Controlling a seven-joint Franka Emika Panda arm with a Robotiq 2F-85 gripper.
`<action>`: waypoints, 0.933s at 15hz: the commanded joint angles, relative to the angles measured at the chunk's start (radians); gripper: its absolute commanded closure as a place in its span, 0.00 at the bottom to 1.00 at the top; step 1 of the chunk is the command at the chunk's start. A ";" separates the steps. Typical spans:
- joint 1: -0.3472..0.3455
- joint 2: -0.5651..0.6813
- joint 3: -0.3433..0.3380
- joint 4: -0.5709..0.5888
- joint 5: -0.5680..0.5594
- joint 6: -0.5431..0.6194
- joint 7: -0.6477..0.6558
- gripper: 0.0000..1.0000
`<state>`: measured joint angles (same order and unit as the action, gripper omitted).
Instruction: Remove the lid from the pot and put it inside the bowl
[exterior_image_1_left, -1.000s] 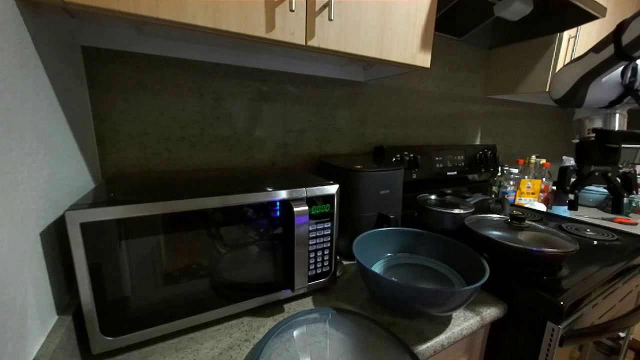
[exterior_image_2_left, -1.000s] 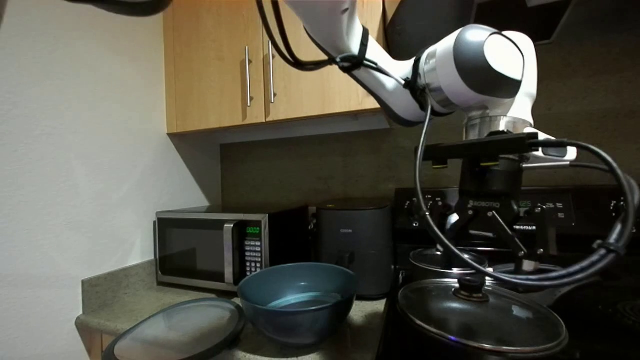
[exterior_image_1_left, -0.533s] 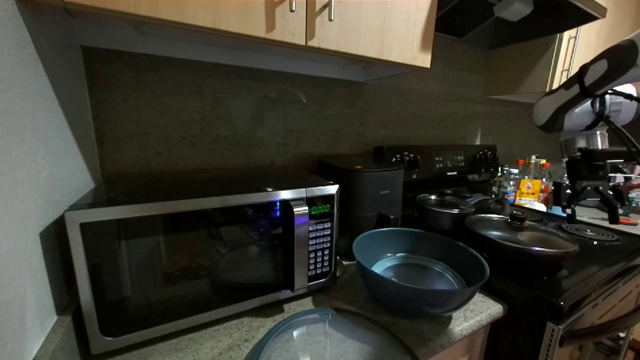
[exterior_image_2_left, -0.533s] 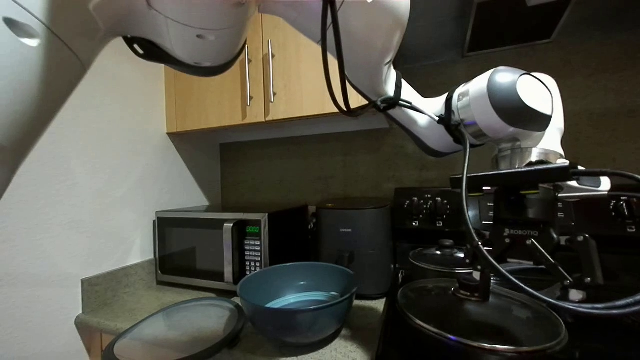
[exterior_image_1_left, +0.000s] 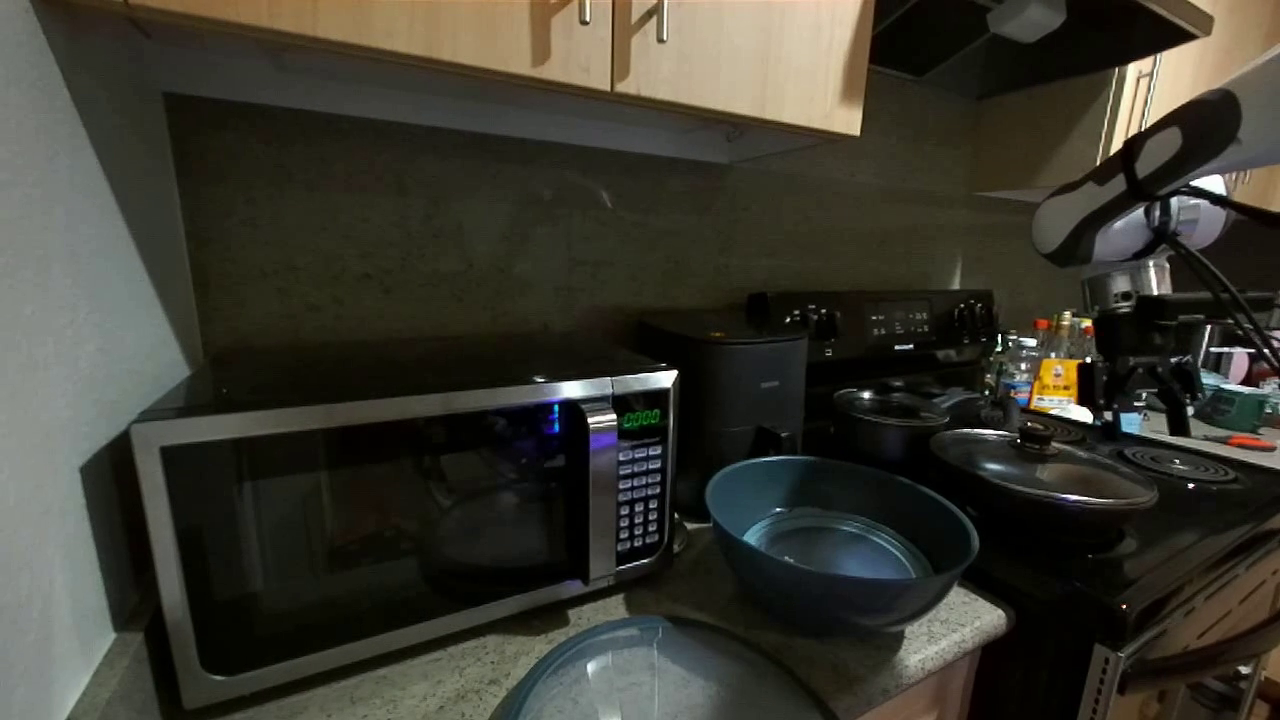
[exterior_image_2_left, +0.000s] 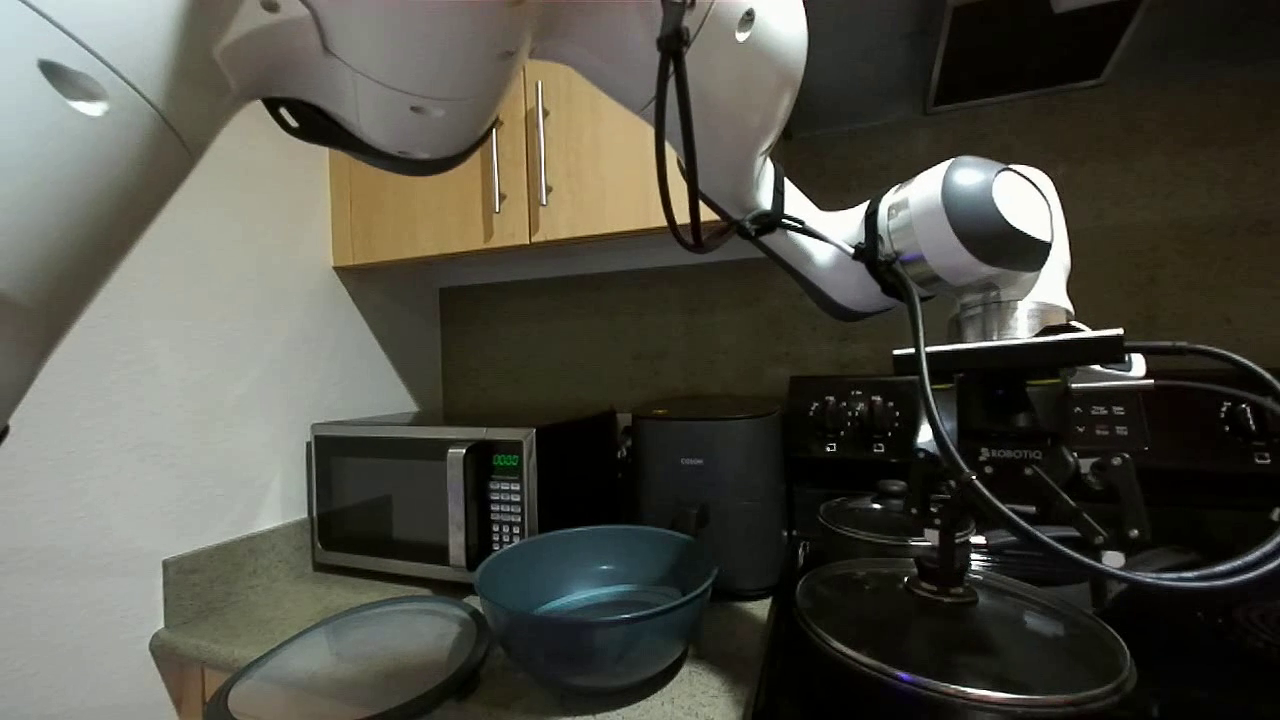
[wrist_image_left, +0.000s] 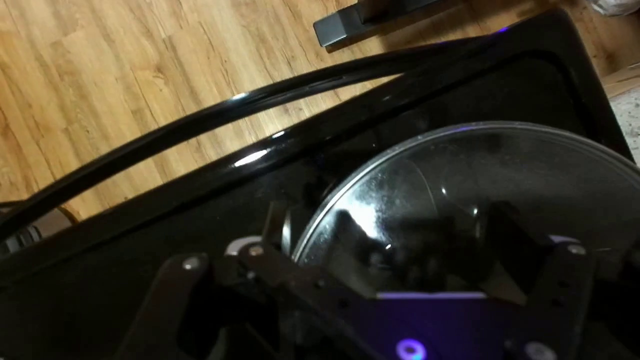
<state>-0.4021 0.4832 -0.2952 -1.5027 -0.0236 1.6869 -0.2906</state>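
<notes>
A dark straight-sided pot (exterior_image_1_left: 885, 438) stands at the back left of the stove, also in an exterior view (exterior_image_2_left: 845, 550). A shiny silvery glass lid (exterior_image_1_left: 890, 405) covers it; this lid (exterior_image_2_left: 865, 516) is partly hidden by the gripper. The blue-grey bowl (exterior_image_1_left: 830, 595) stands on the counter beside the stove, also in an exterior view (exterior_image_2_left: 600, 640). My gripper (exterior_image_1_left: 1147, 428) points down above the stove, apart from the pot. In an exterior view the gripper (exterior_image_2_left: 1030, 572) overlaps the front pan's knob; contact cannot be told. In the wrist view the gripper (wrist_image_left: 392, 225) is open, fingers wide apart.
A wide shallow pan with a glass lid (exterior_image_1_left: 1040, 468) stands on the front burner; its lid (wrist_image_left: 500, 170) fills the right of the wrist view. A pale grey disc (exterior_image_2_left: 370, 660) lies by the bowl. A microwave (exterior_image_1_left: 400, 520), air fryer (exterior_image_2_left: 708, 490) and bottles (exterior_image_1_left: 1058, 375) stand around.
My arm has come down over the stove. In an exterior view the gripper moves left; in an exterior view it went down and right, then back left. The lid, pot and bowl have not moved.
</notes>
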 joint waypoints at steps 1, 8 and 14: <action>-0.037 0.076 0.054 0.126 -0.006 -0.049 -0.125 0.00; -0.037 0.126 0.110 0.192 -0.008 -0.108 -0.196 0.00; -0.044 0.166 0.120 0.216 0.013 -0.071 -0.185 0.00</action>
<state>-0.4270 0.6218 -0.1930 -1.3103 -0.0235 1.5931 -0.4947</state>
